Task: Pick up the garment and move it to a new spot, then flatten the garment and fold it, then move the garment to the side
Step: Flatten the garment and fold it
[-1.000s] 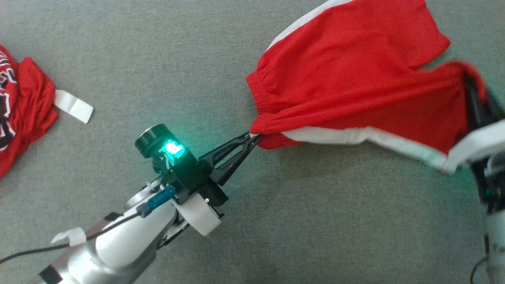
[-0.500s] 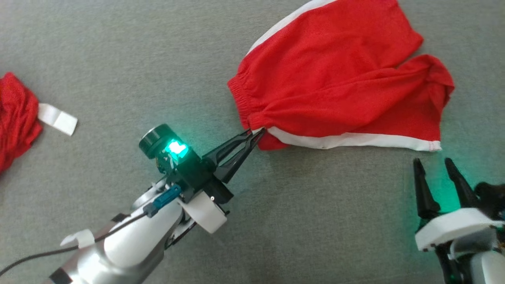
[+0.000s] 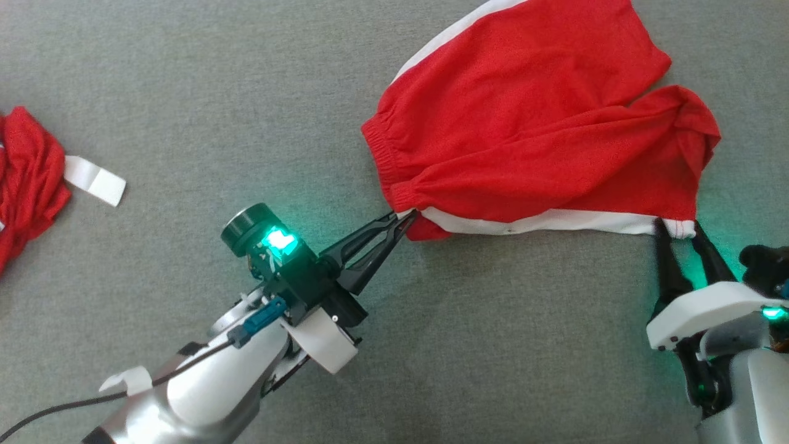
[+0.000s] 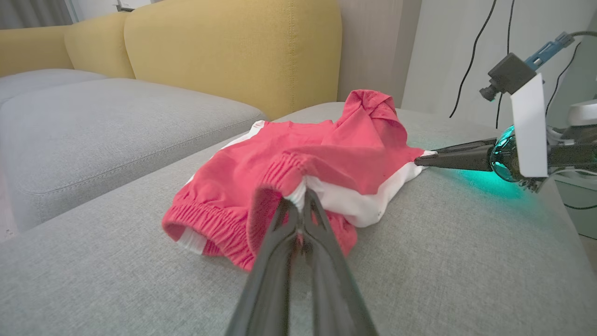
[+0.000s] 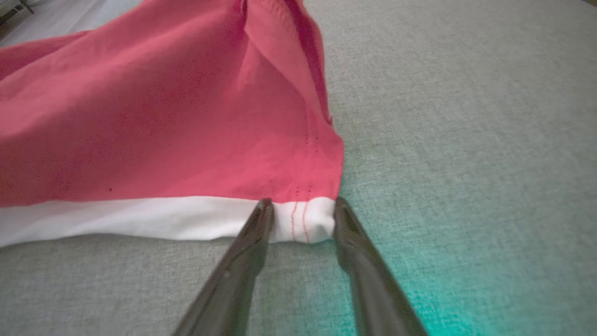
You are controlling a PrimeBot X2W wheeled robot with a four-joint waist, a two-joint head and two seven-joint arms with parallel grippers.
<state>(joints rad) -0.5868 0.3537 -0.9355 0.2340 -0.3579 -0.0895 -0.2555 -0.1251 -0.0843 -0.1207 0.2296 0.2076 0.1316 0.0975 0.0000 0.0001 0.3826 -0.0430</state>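
Observation:
The garment (image 3: pixel 530 123) is a pair of red shorts with white side stripes, lying rumpled on the grey cushion. My left gripper (image 3: pixel 408 217) is shut on the waistband corner at the shorts' near left end, where the white stripe begins (image 4: pixel 298 193). My right gripper (image 3: pixel 677 229) stands open at the near right hem corner, one fingertip on each side of the white stripe's end (image 5: pixel 303 219). In the left wrist view the right gripper (image 4: pixel 422 158) points at the shorts from the right.
Another red garment (image 3: pixel 28 179) with a white tag (image 3: pixel 95 180) lies at the far left of the grey cushion (image 3: pixel 246 92). A yellow sofa back (image 4: pixel 224 42) rises behind. Cables hang at the wall on the right (image 4: pixel 471 56).
The right gripper let go of the hem, dropped back toward me, then came forward again open to the white hem corner. The raised leg of the shorts fell flat. The left gripper kept its grip.

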